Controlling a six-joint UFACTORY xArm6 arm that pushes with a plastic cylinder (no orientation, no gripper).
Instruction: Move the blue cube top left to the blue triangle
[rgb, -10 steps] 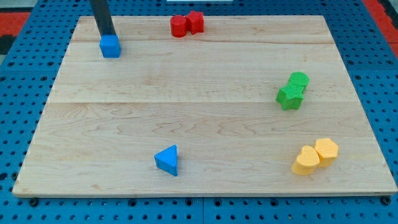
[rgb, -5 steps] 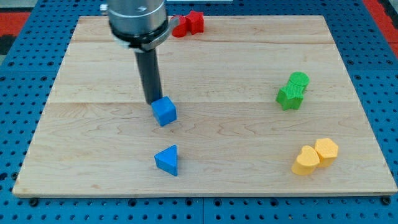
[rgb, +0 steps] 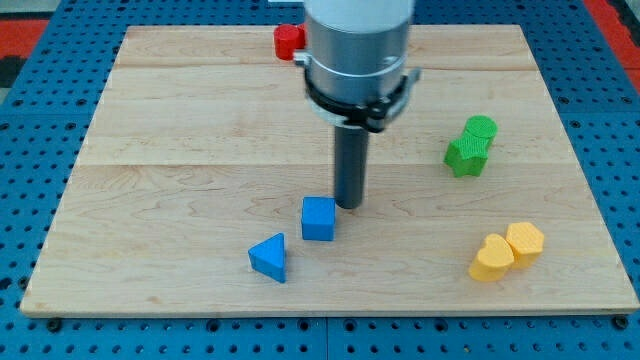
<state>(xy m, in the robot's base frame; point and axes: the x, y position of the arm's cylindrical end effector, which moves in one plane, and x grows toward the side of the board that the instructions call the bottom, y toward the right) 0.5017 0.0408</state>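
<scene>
The blue cube (rgb: 318, 218) sits on the wooden board (rgb: 180, 190) near the view's bottom middle. The blue triangle (rgb: 269, 257) lies just below and to the left of it, a small gap apart. My tip (rgb: 349, 205) rests on the board right beside the cube's upper right corner, touching it or nearly so. The arm's grey body rises from the rod toward the view's top.
A red block (rgb: 289, 41) shows at the view's top, partly hidden behind the arm. Two green blocks (rgb: 470, 146) stand at the right. Two yellow blocks (rgb: 507, 250) lie at the lower right. Blue pegboard surrounds the board.
The blue cube has moved down and right, from above the triangle to its upper right. My tip moved with it and now sits at the cube's upper right.
</scene>
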